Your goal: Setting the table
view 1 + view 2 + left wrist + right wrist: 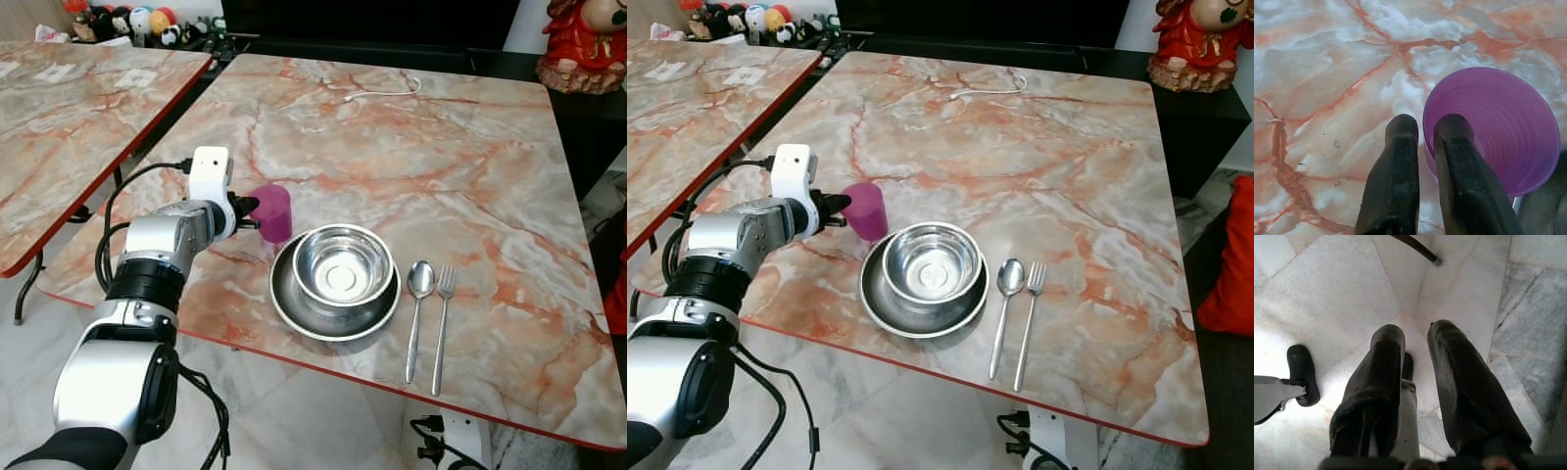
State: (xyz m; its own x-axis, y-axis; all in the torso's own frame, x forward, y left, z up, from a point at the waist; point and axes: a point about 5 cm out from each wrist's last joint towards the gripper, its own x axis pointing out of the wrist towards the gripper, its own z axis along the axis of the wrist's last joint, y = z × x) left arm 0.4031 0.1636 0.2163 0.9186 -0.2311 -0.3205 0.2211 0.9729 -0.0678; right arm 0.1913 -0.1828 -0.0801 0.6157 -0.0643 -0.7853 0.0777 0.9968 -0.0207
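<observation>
A purple plastic cup [272, 211] stands upright on the marble table [441, 147], just left of a steel bowl [343, 266] that sits in a steel plate [292, 305]. My left gripper [251, 208] reaches in from the left and is open at the cup's near rim. In the left wrist view one finger [1454, 142] lies inside the cup [1498, 127] and the other finger [1398, 147] outside its wall. A spoon [419, 294] and a fork [444, 313] lie side by side right of the plate. My right gripper [1418, 333] hangs idle over the tiled floor.
A white cable [382, 93] lies near the table's far edge. A second marble table [69, 117] stands to the left across a narrow gap. A red figurine [588, 44] sits at the back right. The table's red front edge is close to the plate.
</observation>
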